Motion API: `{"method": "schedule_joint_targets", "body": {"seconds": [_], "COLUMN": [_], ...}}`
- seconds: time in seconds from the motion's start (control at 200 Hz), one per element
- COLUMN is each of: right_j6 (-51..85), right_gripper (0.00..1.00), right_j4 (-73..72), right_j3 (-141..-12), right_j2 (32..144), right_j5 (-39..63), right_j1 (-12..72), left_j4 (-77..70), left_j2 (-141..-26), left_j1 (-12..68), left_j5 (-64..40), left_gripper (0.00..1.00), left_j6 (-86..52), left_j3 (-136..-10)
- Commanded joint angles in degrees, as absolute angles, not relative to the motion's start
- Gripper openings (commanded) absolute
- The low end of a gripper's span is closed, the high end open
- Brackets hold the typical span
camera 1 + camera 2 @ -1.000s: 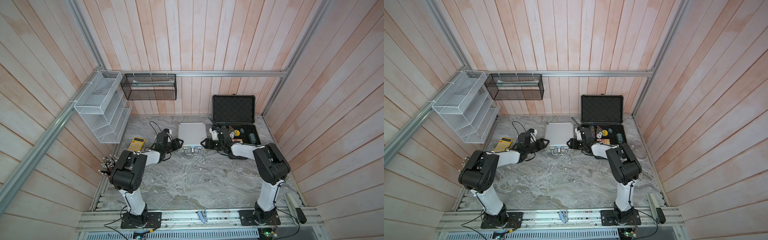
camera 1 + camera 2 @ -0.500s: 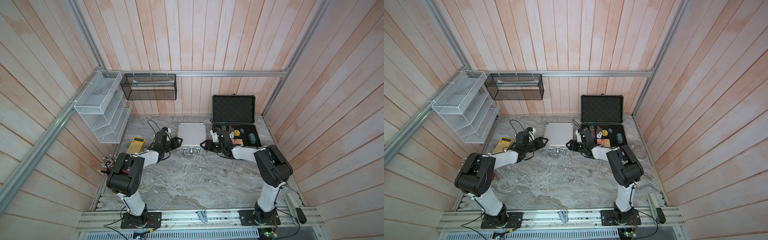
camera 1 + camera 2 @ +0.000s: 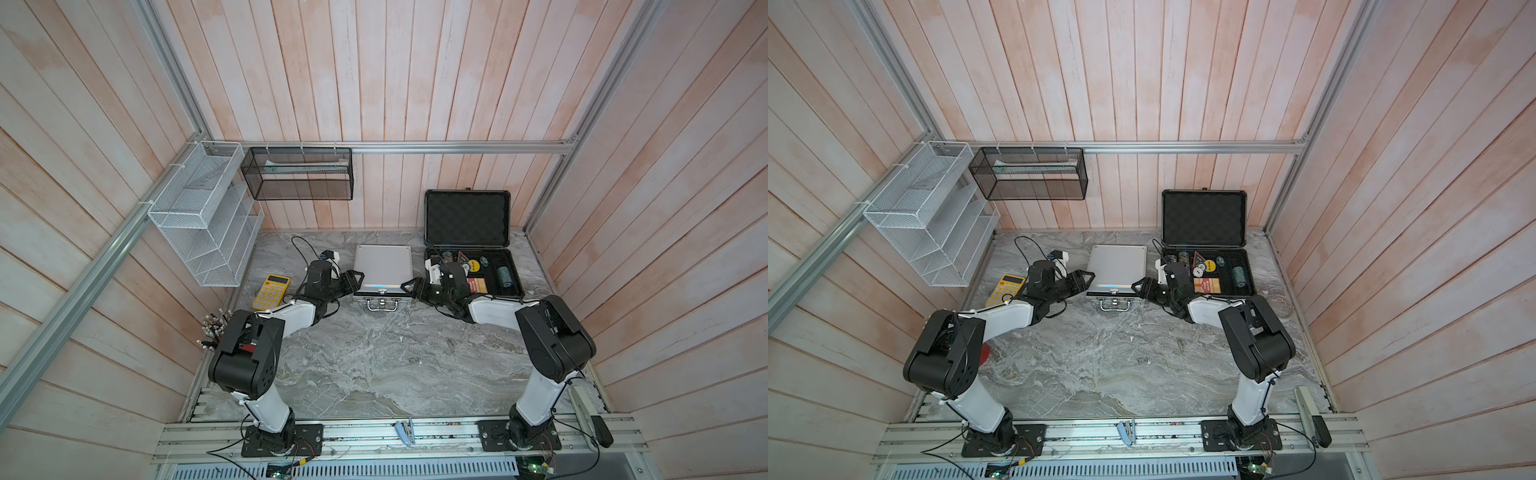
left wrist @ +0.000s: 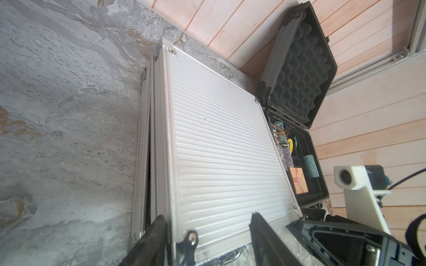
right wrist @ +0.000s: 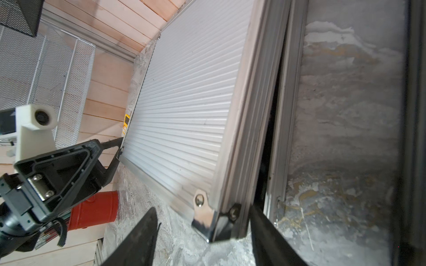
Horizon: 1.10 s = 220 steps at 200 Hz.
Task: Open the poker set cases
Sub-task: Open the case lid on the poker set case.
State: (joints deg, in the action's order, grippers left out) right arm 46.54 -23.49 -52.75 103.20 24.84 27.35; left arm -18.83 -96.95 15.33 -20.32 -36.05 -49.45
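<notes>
I have the dark case (image 3: 467, 216) open at frame right; the silver case (image 3: 382, 266) is only cracked, with my left hand (image 3: 353, 279) and right hand (image 3: 408, 286) spread astride its front corners.

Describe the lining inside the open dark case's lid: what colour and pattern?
Black foam lining with an egg-crate pattern of bumps, clearest in the left wrist view.

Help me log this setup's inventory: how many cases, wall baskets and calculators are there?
Cases: 2, a silver case and a dark case
Wall baskets: 2, a white basket and a black basket
Calculators: 1, a yellow calculator
Total: 5
</notes>
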Motion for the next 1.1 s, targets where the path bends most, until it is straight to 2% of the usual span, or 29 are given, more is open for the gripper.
{"method": "schedule_joint_targets", "body": {"seconds": [0.0, 0.31, 0.46, 0.57, 0.61, 0.625, 0.97, 1.095], "right_j6": [51.69, 59.76, 62.64, 64.95, 65.91, 66.18, 69.6, 68.37], "right_gripper": [0.64, 0.65, 0.65, 0.65, 0.65, 0.65, 0.65, 0.65], "right_j4": [-33.61, -43.1, -46.91, -49.97, -51.3, -51.58, -55.99, -53.94], "right_j3": [-51.85, -49.49, -49.08, -49.67, -50.08, -50.14, -53.57, -56.55], "right_j2": [100.75, 100.11, 100.71, 101.89, 102.42, 102.59, 106.47, 107.26], "right_j5": [31.68, 34.82, 34.58, 35.39, 35.8, 35.91, 35.77, 35.9], "right_j1": [27.57, 26.19, 25.45, 24.95, 24.8, 24.72, 24.35, 21.69], "left_j4": [-18.03, -18.19, -17.05, -15.86, -15.43, -15.39, -10.87, -10.45], "left_j2": [-93.7, -91.63, -89.7, -87.59, -86.7, -86.38, -78.12, -76.15], "left_j1": [16.53, 15.78, 15.73, 15.45, 15.19, 15.14, 13.35, 13.34], "left_j5": [-22.83, -22.3, -20.39, -18.99, -18.49, -18.46, -16.27, -16.33], "left_gripper": [0.62, 0.66, 0.73, 0.81, 0.97, 1.0, 1.0, 1.0], "left_j6": [-34.72, -34.85, -34.9, -34.38, -34.24, -34.2, -31.04, -29.05], "left_j3": [-50.51, -50.14, -50.43, -50.13, -49.97, -49.88, -48.92, -47.0]}}
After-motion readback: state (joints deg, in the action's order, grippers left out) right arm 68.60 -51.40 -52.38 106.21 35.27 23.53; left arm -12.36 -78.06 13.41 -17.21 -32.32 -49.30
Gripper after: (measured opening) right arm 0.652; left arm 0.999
